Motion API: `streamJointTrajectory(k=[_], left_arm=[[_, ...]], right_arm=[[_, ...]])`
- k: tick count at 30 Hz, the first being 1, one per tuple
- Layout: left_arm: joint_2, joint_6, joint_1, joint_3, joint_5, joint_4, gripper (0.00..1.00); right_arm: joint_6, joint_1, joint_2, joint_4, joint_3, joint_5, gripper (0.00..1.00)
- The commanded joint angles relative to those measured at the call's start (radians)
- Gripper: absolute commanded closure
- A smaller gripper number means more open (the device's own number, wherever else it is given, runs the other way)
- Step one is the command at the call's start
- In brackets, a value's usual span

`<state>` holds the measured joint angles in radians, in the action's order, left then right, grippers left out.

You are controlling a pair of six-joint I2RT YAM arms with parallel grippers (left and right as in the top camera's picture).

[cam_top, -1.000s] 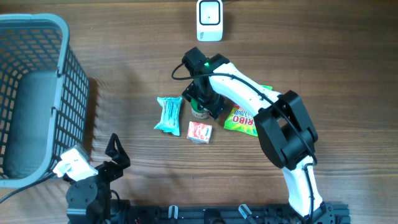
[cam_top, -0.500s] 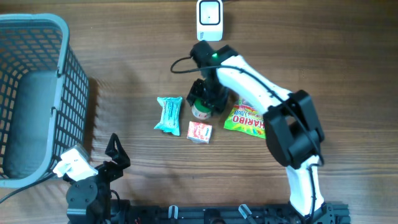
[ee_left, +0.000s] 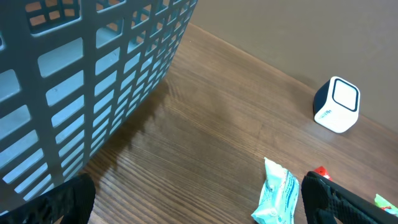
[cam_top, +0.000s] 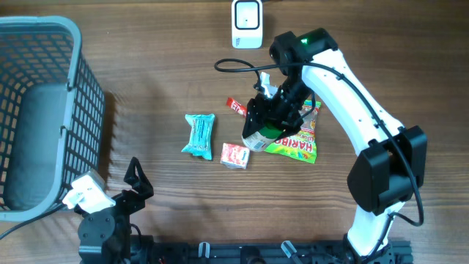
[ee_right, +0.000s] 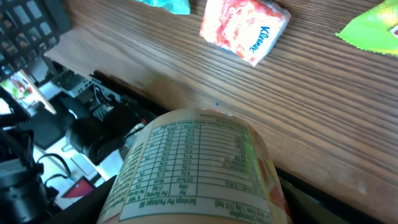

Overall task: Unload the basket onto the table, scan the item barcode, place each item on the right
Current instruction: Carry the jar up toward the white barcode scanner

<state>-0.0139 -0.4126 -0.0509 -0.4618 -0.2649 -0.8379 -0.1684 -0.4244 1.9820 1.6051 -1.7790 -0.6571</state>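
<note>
Low in the right wrist view, the can [ee_right: 199, 168] is cropped.

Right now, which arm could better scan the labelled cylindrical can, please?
Right: the right gripper holds the can over the middle of the table; the open left gripper sits by the grey mesh basket.

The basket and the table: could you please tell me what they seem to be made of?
Basket: probably moulded plastic, matt grey-blue, given its even lattice walls. Table: wood or wood-look laminate, brown with fine grain lines; which one, I cannot tell.
</note>
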Motion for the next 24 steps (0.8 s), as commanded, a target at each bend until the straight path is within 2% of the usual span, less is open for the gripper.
streamJointTrajectory(k=[1,8,13,15,17,20,24], left_arm=[[0.006,0.015,-0.003,0.004,-0.01,0.002,0.0],[0.006,0.015,-0.003,0.004,-0.01,0.002,0.0],[0.006,0.015,-0.003,0.004,-0.01,0.002,0.0],[0.006,0.015,-0.003,0.004,-0.01,0.002,0.0],[0.006,0.015,-0.003,0.004,-0.01,0.002,0.0],[0.006,0.015,-0.003,0.004,-0.01,0.002,0.0],[0.006,0.015,-0.003,0.004,-0.01,0.002,0.01]], right_arm=[[0.057,-0.002,-0.024,0.004,-0.017,-0.051,0.3],[0.061,0.0,-0.024,-0.011,-0.017,-0.047,0.3],[0.008,0.061,-0.024,-0.154,-0.072,-0.062,0.29],[0.008,0.108,-0.024,-0.277,-0.123,-0.023,0.29],[0.006,0.115,-0.024,-0.375,-0.134,0.063,0.29],[-0.069,0.095,-0.024,-0.58,-0.133,0.376,0.29],[-0.064,0.021,-0.019,-0.836,-0.13,0.783,0.29]])
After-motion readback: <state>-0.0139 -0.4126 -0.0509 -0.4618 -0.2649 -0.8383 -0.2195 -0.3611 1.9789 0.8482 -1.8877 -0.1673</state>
